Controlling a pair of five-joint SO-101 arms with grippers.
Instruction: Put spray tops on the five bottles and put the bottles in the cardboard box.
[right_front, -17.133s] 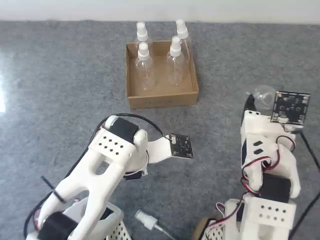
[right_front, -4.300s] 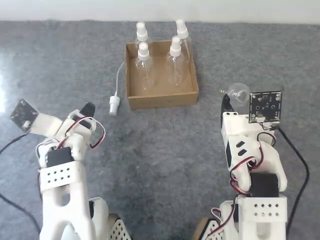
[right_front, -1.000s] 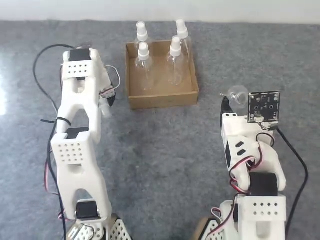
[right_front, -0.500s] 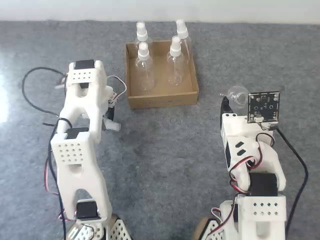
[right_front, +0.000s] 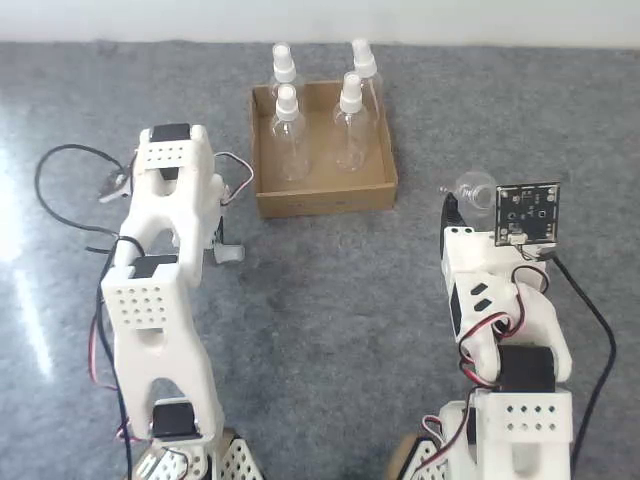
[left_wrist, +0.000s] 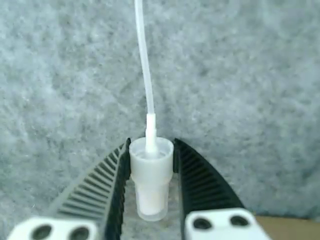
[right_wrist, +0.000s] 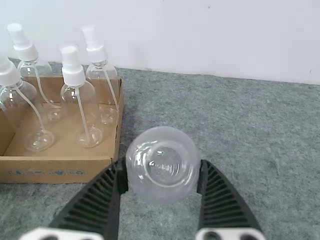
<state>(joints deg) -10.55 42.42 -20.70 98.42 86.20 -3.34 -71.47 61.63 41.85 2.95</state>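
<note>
Grip first: your left jaws are clenched on the white plastic spray top (left_wrist: 150, 185), pinching its collar from both sides. Its thin white dip tube (left_wrist: 142, 60) runs straight out ahead of them over the grey felt-like table (left_wrist: 250, 75).

That hold is new. A few seconds ago the top lay loose on the table beside the box's outer wall, and this arm was pulled well back. Since then the arm has gone out over it, closed, and drawn back a little with the top held.

The last loose top is therefore secured. I judge the next step to be letting go of it on the table to grip it anew, before bringing it to the open bottle and threading the tube into the neck. The tube looks slender and springy, so expect it to wander.

Your right jaws grasp the clear, round-bodied plastic bottle (right_wrist: 161, 162), with no top on it that I can see. They have held it in the same place over the last few seconds.

Farther ahead of the right jaws and off to one side sits the brown cardboard box (right_wrist: 60, 172). In it, four clear capped bottles (right_wrist: 75, 95) stand upright.
</note>
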